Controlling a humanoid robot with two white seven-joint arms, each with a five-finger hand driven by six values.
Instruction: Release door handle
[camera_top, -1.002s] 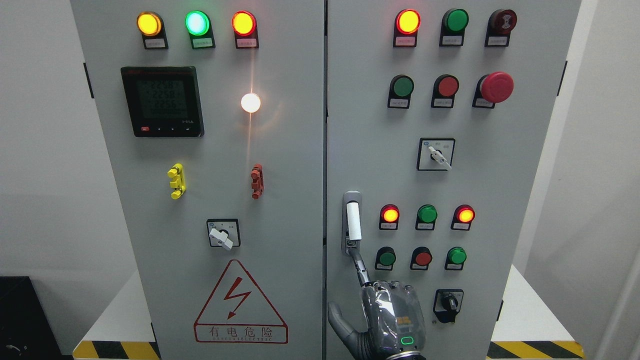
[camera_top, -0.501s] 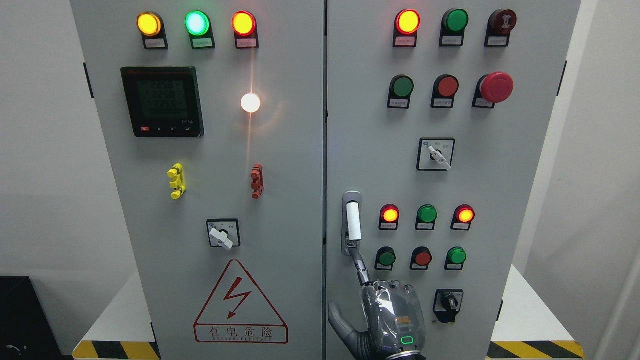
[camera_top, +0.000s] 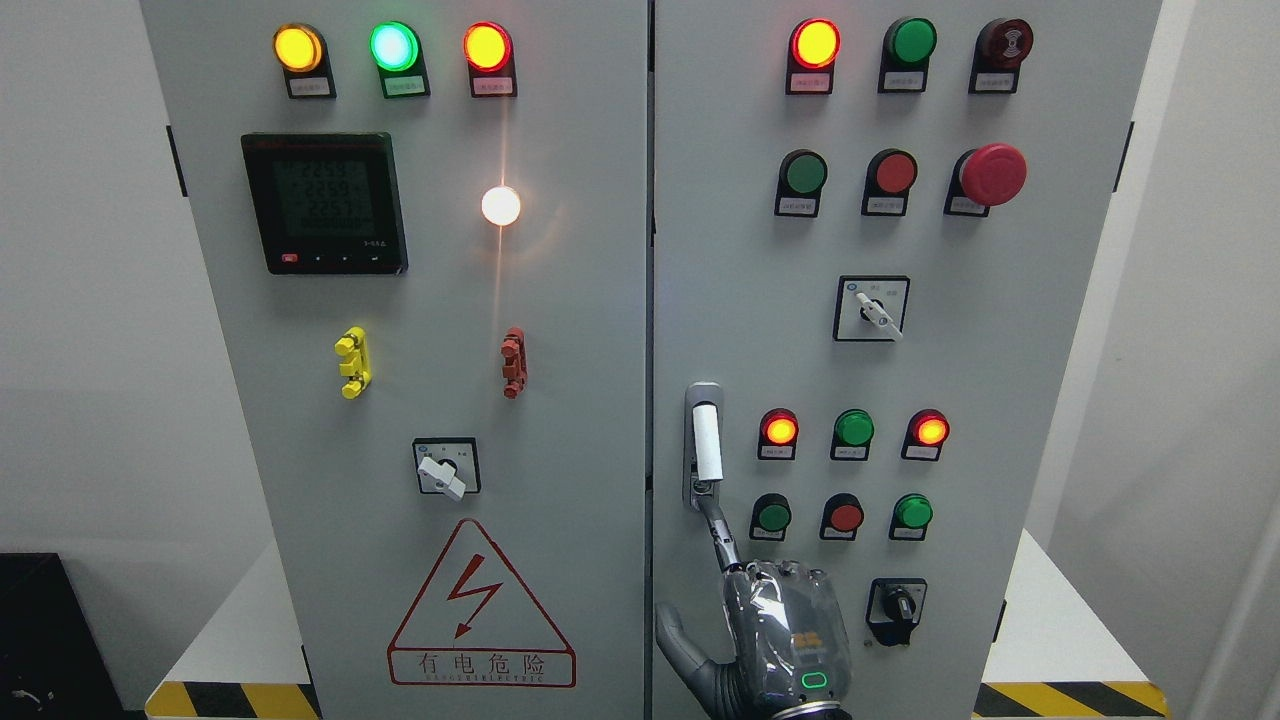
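Head view: right hand (camera_top: 785, 640) low, index fingertip (camera_top: 712, 512) touching door handle (camera_top: 705, 445) base, gripping nothing.

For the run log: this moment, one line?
right hand | one of the fingers at door handle base | no grasp | left hand unseen

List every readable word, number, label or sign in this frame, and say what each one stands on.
"有电危险": red lightning warning triangle on the left door.
Digital meter: three rows of digits, too blurred to read.
Small labels under the indicator lamps and push buttons: too small.
Orange logo on the hand: illegible.
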